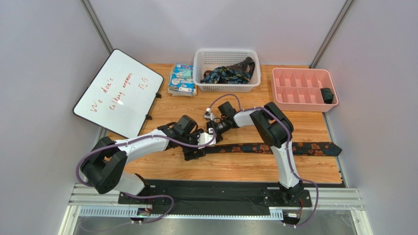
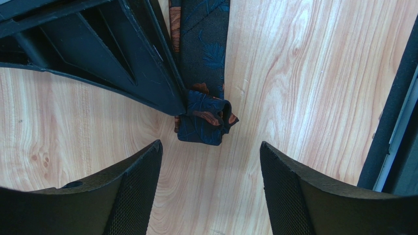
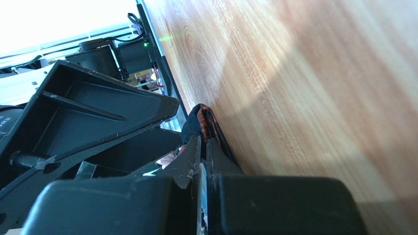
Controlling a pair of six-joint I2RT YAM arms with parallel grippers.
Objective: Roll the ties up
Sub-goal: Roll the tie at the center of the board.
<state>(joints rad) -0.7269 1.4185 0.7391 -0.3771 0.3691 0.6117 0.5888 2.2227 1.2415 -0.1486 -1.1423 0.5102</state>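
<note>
While the left hand (image 2: 210, 146) is hanging open over the desk (image 1: 235, 169), its two fingers standing wide on either side of a folded tie end, the right hand (image 3: 202, 143) is pinching that same end with its jaws closed tight on the fabric. Two arms are reaching in, one hand each, and the hands are meeting a little left of the desk's middle.

One laid-out tie (image 1: 294, 147) is lying flat on the desk, running from the hands out towards the right edge, with its wide end pointing right. Its narrow left end is curling over on itself into a small fold, dark navy with orange-brown blotches.

Two containers are sitting along the far side. One white basket (image 1: 226, 87) is holding a heap of ties (image 1: 228, 74), tangled so that they cannot be counted; teal is showing among the dark cloth. One pink tray (image 1: 297, 93), split into compartments, is sitting at the far right and holding a single dark roll (image 1: 327, 94) in its rightmost compartment.

One blue-white printed packet (image 1: 182, 79) is lying just left of the basket. One whiteboard (image 1: 117, 93) with red handwriting is lying at the far left.
</note>
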